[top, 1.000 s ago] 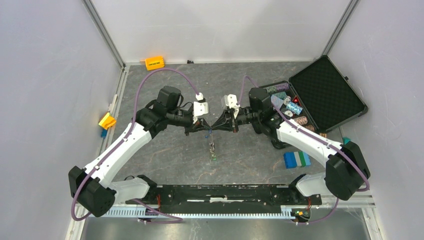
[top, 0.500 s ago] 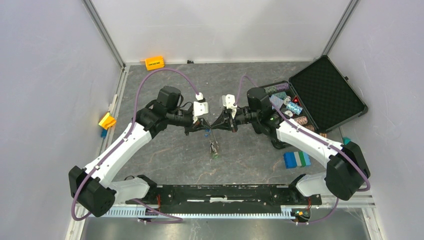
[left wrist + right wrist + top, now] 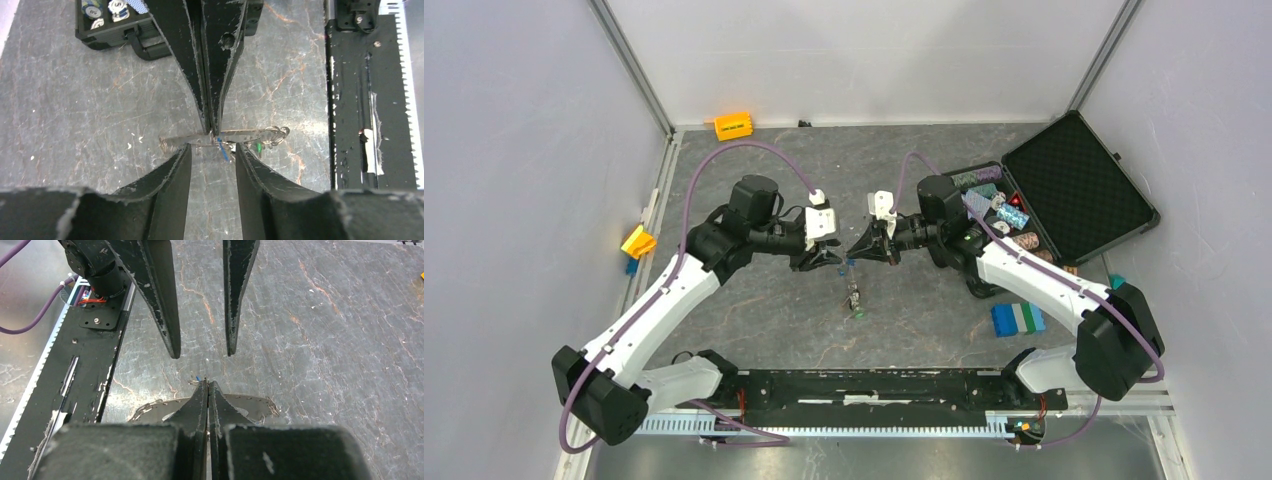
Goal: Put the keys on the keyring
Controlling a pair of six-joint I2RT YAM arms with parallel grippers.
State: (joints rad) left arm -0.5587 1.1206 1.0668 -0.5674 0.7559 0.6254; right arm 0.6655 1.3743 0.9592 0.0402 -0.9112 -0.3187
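Your left hand (image 3: 202,354) is letting go: its 2 fingers are now standing apart and easing back from the keyring (image 3: 245,134). Your right hand (image 3: 214,127) is staying clamped on the keyring's rim, holding it in the air between the 2 hands, keys (image 3: 260,145) dangling above the table (image 3: 924,320). That key is probably threaded, freeing your left hand for the next.

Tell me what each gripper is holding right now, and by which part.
The right gripper pinches the thin silvery jagged-edged metal keyring by its rim. The open left gripper holds nothing.
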